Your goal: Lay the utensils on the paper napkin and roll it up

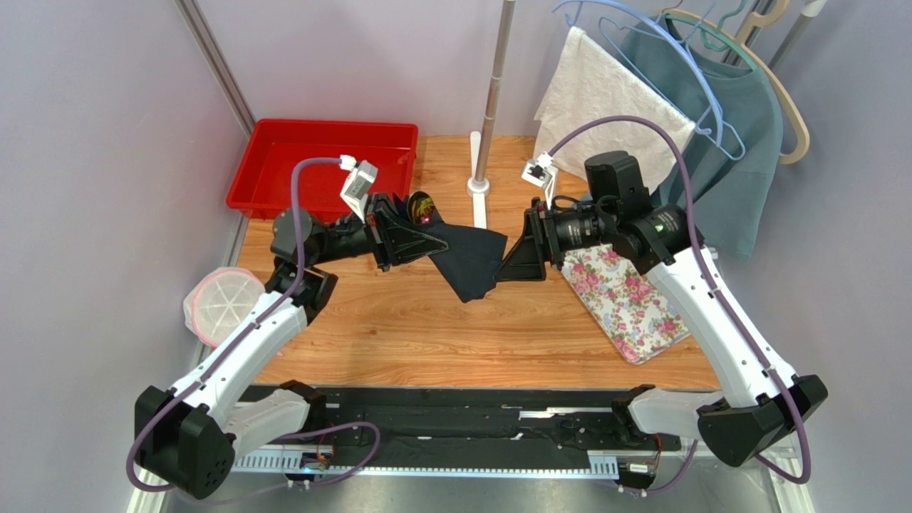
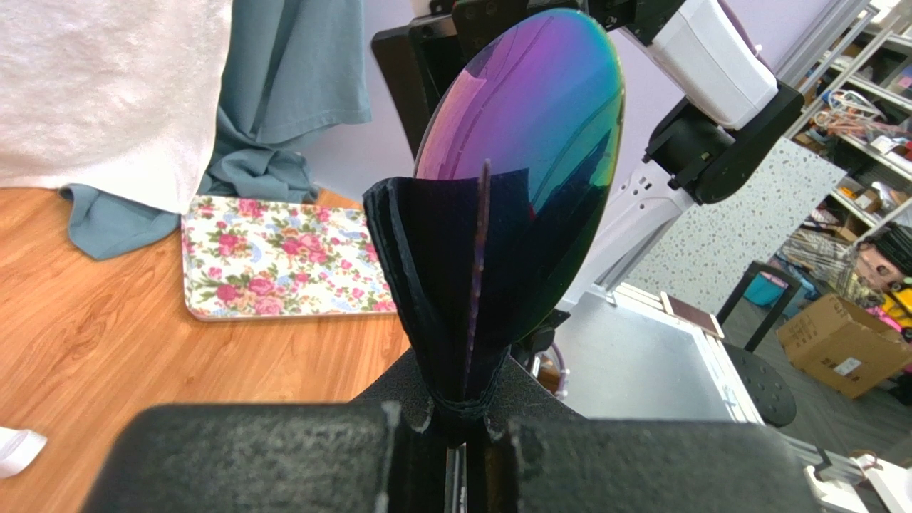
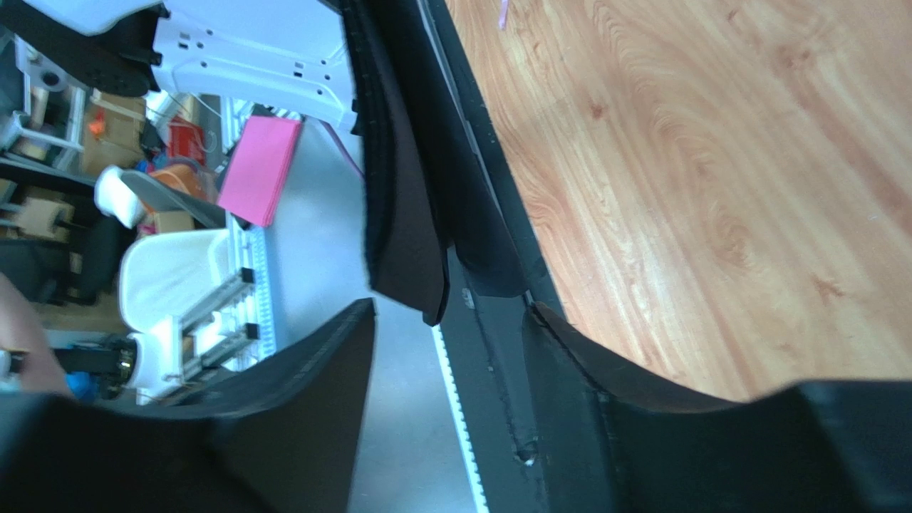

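The black paper napkin (image 1: 471,262) hangs in the air over the middle of the table, bunched round the utensils. My left gripper (image 1: 421,244) is shut on that bundle. In the left wrist view the napkin (image 2: 428,267) wraps a spoon whose iridescent purple-green bowl (image 2: 535,139) sticks out past my left gripper (image 2: 462,412). Another thin purple utensil shows beside the spoon. My right gripper (image 1: 514,257) stands open at the napkin's right edge. In the right wrist view a napkin corner (image 3: 407,235) hangs just beyond my right gripper (image 3: 450,337), with nothing between the fingers (image 3: 321,363).
A red tray (image 1: 321,160) stands at the back left and a floral mat (image 1: 626,294) lies at the right. A metal pole (image 1: 487,107) rises behind the napkin. A white cloth (image 1: 599,96) and a teal shirt (image 1: 728,139) hang at the back right. A round pink-white container (image 1: 219,302) sits at the left edge.
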`<state>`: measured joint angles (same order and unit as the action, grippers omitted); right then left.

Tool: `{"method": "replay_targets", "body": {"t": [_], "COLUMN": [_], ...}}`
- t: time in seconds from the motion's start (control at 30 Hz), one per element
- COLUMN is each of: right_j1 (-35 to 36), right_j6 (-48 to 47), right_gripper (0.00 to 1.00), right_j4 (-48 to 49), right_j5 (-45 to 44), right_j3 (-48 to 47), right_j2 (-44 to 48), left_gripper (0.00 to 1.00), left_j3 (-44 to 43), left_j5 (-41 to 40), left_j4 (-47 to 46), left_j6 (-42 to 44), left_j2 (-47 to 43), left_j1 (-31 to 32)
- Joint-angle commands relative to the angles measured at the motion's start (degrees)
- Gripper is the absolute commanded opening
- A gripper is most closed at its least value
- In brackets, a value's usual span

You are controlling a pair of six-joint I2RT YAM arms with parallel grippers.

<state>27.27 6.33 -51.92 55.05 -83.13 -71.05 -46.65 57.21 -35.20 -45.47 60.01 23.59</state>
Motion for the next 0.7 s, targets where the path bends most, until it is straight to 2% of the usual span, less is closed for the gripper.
{"method": "replay_targets", "body": {"t": [0.0, 0.23, 0.27, 0.5, 0.53, 0.57, 0.67], "right_j1": [1.56, 3.76, 3.93, 3.85, 3.93, 3.93, 3.67], "right_j6": [1.32, 2.90, 3.07, 2.55, 2.03, 1.50, -0.87], "right_gripper": [0.63, 0.46, 0.38, 0.14, 0.09, 0.00, 0.00], "right_j4": [0.59, 5.25, 5.51, 6.48, 6.74, 6.83, 7.27], "right_j5": [-1.24, -0.73, -0.73, 0.58, 1.02, 1.11, 0.59], "right_j3": [1.13, 4.29, 4.21, 3.68, 3.77, 3.77, 4.73], "right_j2": [0.99, 0.91, 0.65, -0.94, -0.94, -0.76, -0.58], "left_gripper": [0.00, 0.00, 0.00, 0.00, 0.00, 0.00, 0.00], "left_j3": [-1.77, -2.65, -2.65, -2.30, -2.30, -2.30, -2.56], "left_j5": [-1.66, -2.81, -2.89, -2.37, -2.37, -2.19, -1.93], "left_j4": [-1.89, -1.01, -1.01, -1.19, -1.19, -1.71, -2.15], "left_j6": [0.65, -0.05, -0.23, -1.02, -1.19, -1.72, -2.69], "left_j2": [-0.33, 0.11, 0.20, -0.51, -0.77, -0.77, -1.12], "left_j1": [-0.39, -0.48, -0.39, -0.48, -0.39, -0.39, -0.48]}}
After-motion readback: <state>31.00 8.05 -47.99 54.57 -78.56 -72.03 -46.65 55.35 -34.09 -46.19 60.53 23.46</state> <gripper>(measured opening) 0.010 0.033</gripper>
